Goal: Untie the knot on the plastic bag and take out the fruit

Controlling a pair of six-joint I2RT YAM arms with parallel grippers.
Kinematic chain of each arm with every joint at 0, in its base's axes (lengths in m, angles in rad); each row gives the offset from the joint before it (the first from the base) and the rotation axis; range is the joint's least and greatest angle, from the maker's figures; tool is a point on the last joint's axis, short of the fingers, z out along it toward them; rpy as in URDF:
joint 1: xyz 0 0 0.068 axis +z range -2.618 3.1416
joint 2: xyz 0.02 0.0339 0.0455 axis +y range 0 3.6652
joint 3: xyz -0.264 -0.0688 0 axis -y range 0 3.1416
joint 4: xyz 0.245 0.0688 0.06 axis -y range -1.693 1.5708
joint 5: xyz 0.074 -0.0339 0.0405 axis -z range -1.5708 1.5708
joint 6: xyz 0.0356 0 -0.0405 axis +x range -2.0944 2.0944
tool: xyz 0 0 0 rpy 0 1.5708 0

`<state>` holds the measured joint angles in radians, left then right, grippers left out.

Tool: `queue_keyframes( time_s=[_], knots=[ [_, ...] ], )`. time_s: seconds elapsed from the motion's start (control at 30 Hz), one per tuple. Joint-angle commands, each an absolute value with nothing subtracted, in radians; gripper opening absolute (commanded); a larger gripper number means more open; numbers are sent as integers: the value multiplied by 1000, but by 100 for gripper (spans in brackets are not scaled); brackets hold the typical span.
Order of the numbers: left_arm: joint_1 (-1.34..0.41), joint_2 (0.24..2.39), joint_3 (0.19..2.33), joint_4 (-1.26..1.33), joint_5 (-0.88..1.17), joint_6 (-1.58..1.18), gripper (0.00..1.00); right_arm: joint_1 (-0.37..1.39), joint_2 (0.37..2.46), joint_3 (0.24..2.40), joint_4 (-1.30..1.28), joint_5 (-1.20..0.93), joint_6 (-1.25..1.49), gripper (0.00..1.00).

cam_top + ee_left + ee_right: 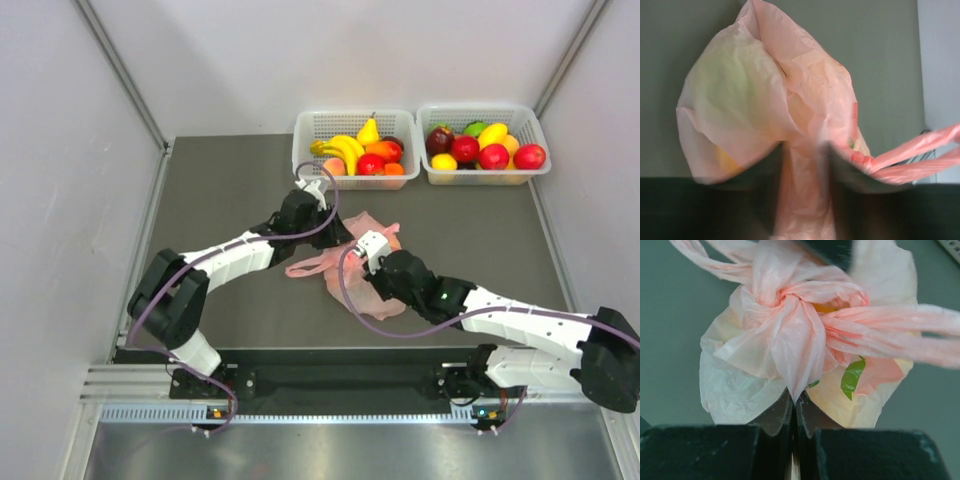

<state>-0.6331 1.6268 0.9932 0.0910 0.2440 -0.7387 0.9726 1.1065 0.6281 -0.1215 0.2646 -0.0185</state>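
Note:
The pink plastic bag (352,272) lies mid-table between both grippers. My left gripper (336,234) is at its far side; in the left wrist view, which is blurred, the gripper (802,152) is closing on a wad of bag film, with greenish-yellow fruit (722,85) showing through the bag (805,90). My right gripper (370,260) is on the near side. In the right wrist view this gripper (794,396) is shut on a fold of film just below the knot (785,295). Handle loops (890,332) stretch right. A pale fruit with a green leaf (852,377) shows through.
Two white baskets stand at the back: the left basket (303,150) holds bananas, a pear and red and orange fruit, and the right basket (535,125) holds apples and lemons. White walls close in on both sides of the table.

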Motion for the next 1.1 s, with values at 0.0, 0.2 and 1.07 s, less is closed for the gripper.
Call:
queue_keyframes(
  time_s=[0.0, 0.2, 1.07],
  knots=[
    [-634, 1597, 974, 140, 255, -713, 27, 966, 1062, 657, -103, 354, -11, 0],
    [-608, 1516, 1000, 37, 143, -660, 0, 919, 1081, 693, -170, 507, 75, 0],
    [-341, 905, 574, -28, 293, -748, 0, 626, 822, 821, -319, 168, 190, 90]
  ],
)
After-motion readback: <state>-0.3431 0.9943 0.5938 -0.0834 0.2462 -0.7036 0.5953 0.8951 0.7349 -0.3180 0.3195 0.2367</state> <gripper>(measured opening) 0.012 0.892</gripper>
